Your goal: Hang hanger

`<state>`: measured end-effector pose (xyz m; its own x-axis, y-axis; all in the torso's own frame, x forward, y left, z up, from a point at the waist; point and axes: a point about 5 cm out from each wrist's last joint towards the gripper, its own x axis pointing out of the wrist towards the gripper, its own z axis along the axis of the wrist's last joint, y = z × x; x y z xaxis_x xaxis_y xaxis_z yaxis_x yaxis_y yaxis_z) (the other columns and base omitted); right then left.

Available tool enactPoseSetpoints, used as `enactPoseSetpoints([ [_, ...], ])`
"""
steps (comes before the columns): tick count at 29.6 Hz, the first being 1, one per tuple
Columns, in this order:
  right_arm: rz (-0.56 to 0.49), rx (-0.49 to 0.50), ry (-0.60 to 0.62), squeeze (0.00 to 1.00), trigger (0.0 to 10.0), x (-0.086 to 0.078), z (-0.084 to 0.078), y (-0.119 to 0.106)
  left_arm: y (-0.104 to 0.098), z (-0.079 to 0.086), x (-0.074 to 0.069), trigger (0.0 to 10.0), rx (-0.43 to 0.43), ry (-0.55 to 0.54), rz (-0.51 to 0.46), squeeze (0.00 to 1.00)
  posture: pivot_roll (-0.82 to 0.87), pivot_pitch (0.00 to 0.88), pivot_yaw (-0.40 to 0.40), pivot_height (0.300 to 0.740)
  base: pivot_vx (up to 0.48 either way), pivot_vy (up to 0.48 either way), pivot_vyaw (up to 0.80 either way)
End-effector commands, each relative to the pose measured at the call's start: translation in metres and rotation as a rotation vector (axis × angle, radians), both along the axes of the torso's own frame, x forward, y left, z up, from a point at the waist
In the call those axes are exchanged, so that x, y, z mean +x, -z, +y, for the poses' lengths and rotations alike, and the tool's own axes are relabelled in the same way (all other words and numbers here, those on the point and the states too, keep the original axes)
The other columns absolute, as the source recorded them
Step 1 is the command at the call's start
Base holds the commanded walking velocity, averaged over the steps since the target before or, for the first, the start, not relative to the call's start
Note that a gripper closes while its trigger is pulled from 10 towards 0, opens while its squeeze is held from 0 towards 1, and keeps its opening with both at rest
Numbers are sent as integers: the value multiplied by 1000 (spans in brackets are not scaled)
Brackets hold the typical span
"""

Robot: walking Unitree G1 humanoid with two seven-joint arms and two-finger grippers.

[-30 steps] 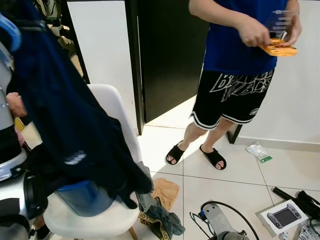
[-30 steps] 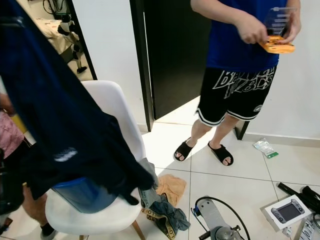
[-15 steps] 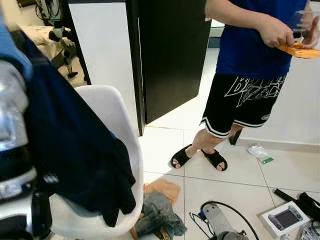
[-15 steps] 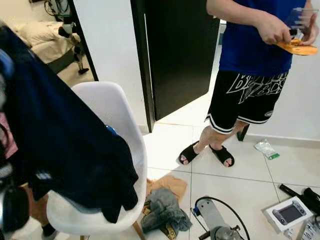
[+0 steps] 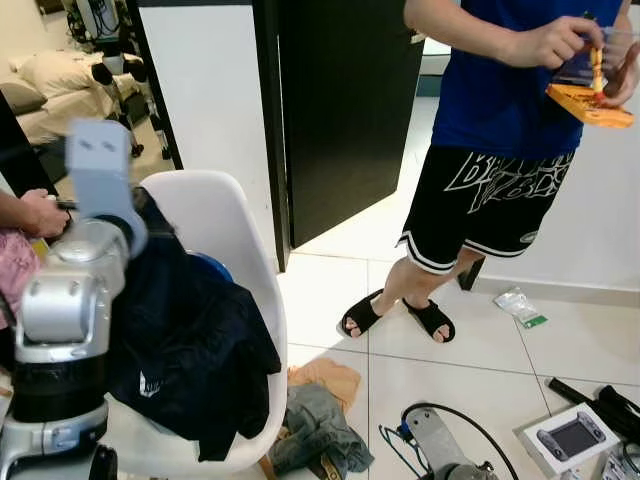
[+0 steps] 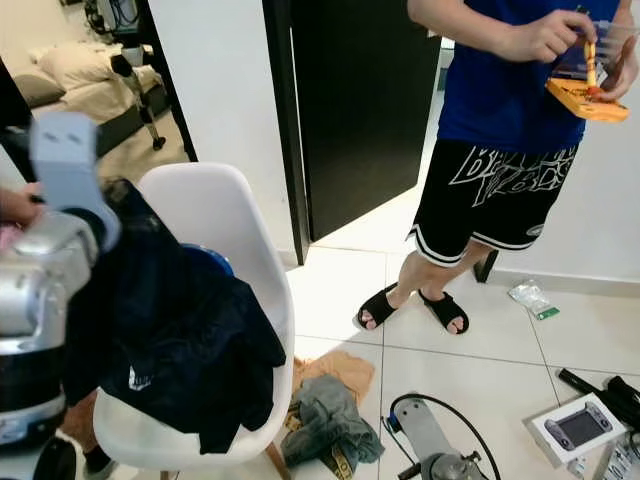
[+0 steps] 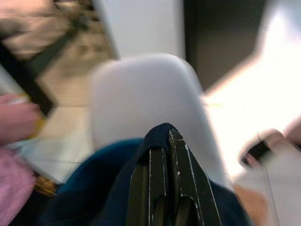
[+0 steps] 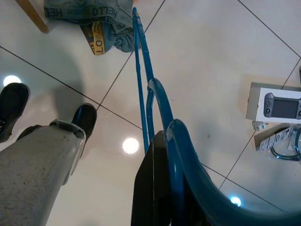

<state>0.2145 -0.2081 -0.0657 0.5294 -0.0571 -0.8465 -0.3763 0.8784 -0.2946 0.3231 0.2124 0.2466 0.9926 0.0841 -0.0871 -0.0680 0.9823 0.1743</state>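
Note:
A dark navy garment [image 5: 190, 340] lies draped over the seat of a white chair [image 5: 215, 215]. My left gripper [image 7: 160, 147] is shut on a folded edge of this garment, just in front of the chair's back. My silver left arm [image 5: 75, 290] stands bent in front of the chair. A blue hanger [image 8: 143, 84] is pinched in my right gripper [image 8: 162, 141], which hangs low over the tiled floor.
A person in a blue shirt [image 5: 500, 100] stands at the right by a black door [image 5: 340, 110], holding an orange thing. Another person's hand [image 5: 30, 212] is at the far left. Clothes [image 5: 315, 430] and a boxed game console [image 5: 570, 435] lie on the floor.
The navy garment, held high at the left before, has come down onto the chair with my left arm. The head camera stayed still between the first two moments.

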Motion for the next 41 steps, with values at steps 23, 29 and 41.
enactPoseSetpoints([
  [23, 11, -9, -26, 0, 10000, 0, -1, 0, 35, -84, -51, 10000, 48, 721, 265, 1000, 9, 0, 23, 740, 0, 0, 0],
  [29, 11, -9, -26, 0, 10000, 0, -1, 0, 49, -72, -46, 10000, 187, 632, 317, 1000, 8, 0, 22, 740, 0, 0, 0],
  [41, 12, -12, -28, 0, 10000, 0, -3, -1, 50, -39, -36, 10000, 370, 436, 329, 1000, 8, 1, 17, 740, 0, 0, 0],
])
